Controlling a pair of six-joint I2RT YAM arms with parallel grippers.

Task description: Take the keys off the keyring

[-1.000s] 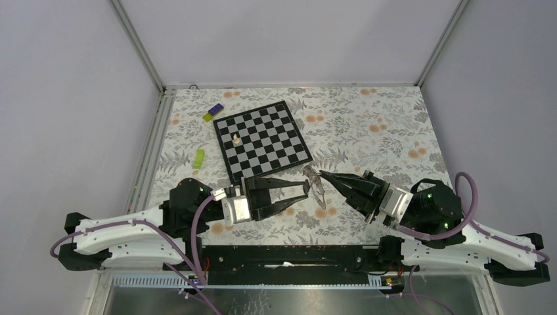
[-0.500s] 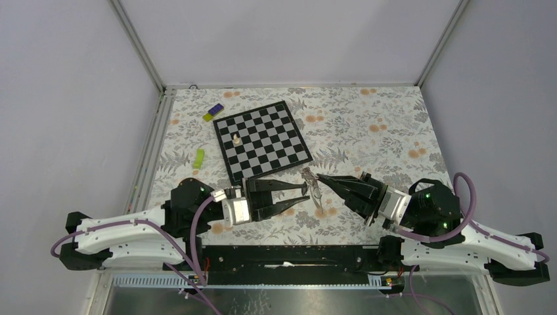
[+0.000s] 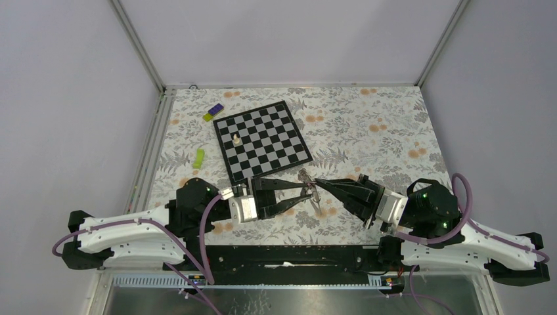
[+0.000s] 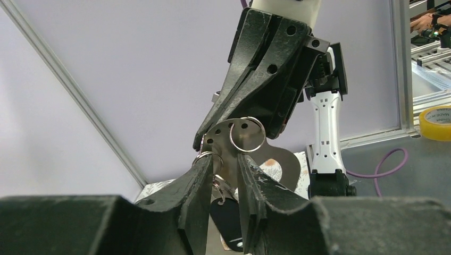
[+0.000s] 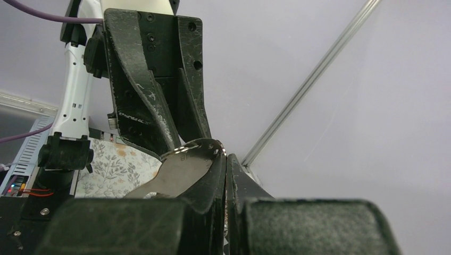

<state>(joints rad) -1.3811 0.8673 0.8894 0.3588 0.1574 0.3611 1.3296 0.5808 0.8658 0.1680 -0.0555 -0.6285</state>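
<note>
The keys (image 3: 306, 177) hang in a small silvery bunch above the table between my two grippers. My right gripper (image 3: 318, 181) is shut on the flat head of a silvery key (image 5: 186, 167), which has small holes along its edge. From the left, my left gripper (image 3: 306, 194) has its jaws narrowed round the bunch. In the left wrist view its fingers (image 4: 202, 180) stand part open around the small wire keyring (image 4: 210, 156) and a metal stem. A second ring (image 4: 247, 134) lies on the key head. The dark tag (image 4: 230, 223) dangles below.
A chessboard (image 3: 263, 141) lies just behind the grippers with a white chess piece (image 3: 236, 139) on it. A green item (image 3: 200, 157) and a purple and yellow block (image 3: 213, 111) lie at the left. A yellow tape roll (image 4: 435, 122) sits off the table.
My left gripper has edged right at the bunch and narrowed its jaws round it. My right gripper has shifted slightly left with the key.
</note>
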